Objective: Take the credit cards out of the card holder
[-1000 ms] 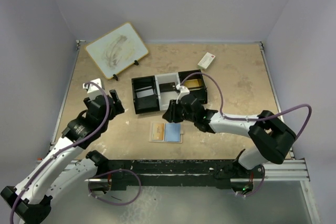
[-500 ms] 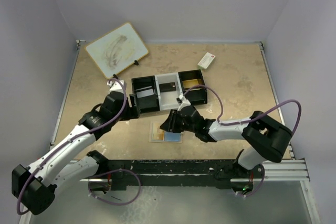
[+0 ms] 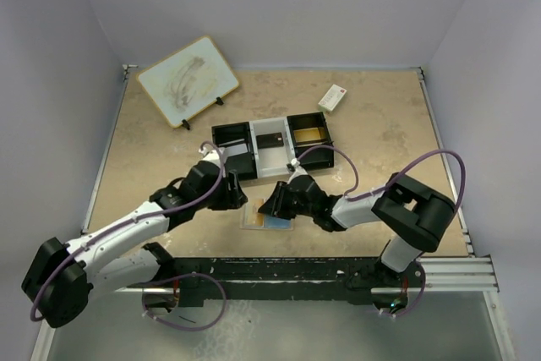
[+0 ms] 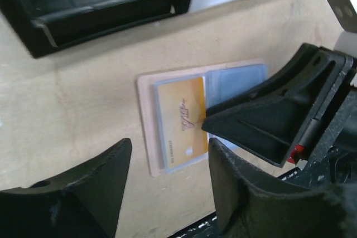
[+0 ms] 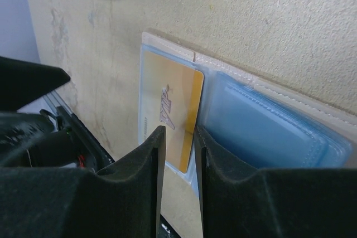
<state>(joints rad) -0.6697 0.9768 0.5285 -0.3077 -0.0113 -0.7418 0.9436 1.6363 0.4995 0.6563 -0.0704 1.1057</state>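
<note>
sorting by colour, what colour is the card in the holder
Golden-yellow card, clearest in left wrist view.

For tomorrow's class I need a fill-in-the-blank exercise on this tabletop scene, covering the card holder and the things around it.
1. The card holder lies ___ on the table, not folded.
2. Inside, it is pale ___.
3. The tray behind it has ___ compartments.
4. The white box at the far side bears a ___ mark.

Missing words: open; blue; three; red.
</note>
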